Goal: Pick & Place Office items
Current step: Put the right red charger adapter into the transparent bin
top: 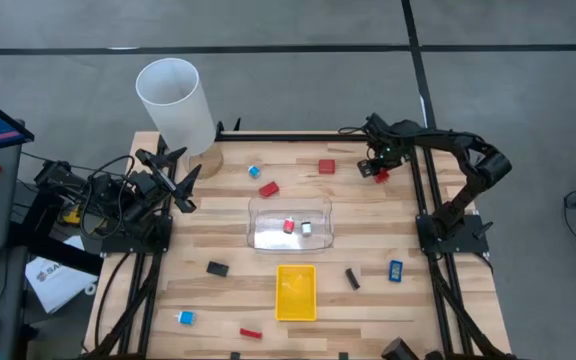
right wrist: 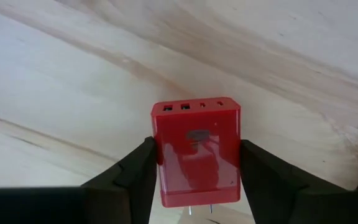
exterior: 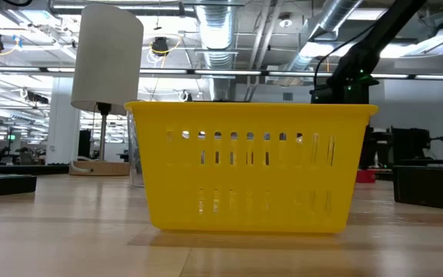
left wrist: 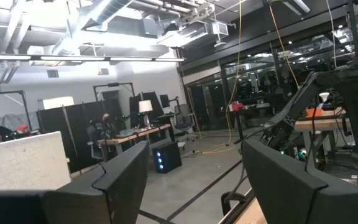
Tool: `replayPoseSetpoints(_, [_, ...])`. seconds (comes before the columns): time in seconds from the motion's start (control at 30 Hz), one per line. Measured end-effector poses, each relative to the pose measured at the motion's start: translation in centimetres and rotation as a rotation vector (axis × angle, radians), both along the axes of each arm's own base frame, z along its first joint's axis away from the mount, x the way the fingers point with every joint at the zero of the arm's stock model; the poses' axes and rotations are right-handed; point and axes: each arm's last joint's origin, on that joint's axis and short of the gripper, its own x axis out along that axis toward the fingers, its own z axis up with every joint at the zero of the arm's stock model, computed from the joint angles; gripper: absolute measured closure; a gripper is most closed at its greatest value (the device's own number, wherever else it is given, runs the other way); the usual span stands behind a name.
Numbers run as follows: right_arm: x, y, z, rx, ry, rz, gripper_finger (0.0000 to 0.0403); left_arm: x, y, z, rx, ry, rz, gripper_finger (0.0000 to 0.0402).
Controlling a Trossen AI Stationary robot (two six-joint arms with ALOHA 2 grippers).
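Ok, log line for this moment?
right gripper: shut on red block charger, far right table edge | left gripper: open, idle | clear plastic tray: two items

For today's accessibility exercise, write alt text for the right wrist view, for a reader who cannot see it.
A red charger block with ports along its top edge and metal prongs at its base sits clamped in the right gripper, its two dark fingers pressing on either side. Pale wooden table fills the background.
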Motion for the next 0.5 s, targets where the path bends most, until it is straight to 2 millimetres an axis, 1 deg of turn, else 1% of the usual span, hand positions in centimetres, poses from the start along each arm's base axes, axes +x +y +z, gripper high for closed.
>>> replayPoseSetpoints(0.17, [0.3,0.5,0.2,0.004,-0.013,0.009,0.0214,0.0,0.0,0.0,0.000,0.000,0.000,0.0149])
replayPoseSetpoints(0.3, [0.4,1.0,1.4,-0.023,-0.048,0.018,0.0222,0.0,0.0,0.0,0.000,0.000,0.000,0.0149])
replayPoseSetpoints(0.37, [0.4,1.4,2.1,-0.035,-0.062,0.018,0.0231,0.0,0.0,0.0,0.000,0.000,0.000,0.0149])
replayPoseSetpoints(0.5, [0.3,2.0,3.7,-0.071,-0.118,0.017,0.0266,0.0,0.0,0.0,0.000,0.000,0.000,0.0149])
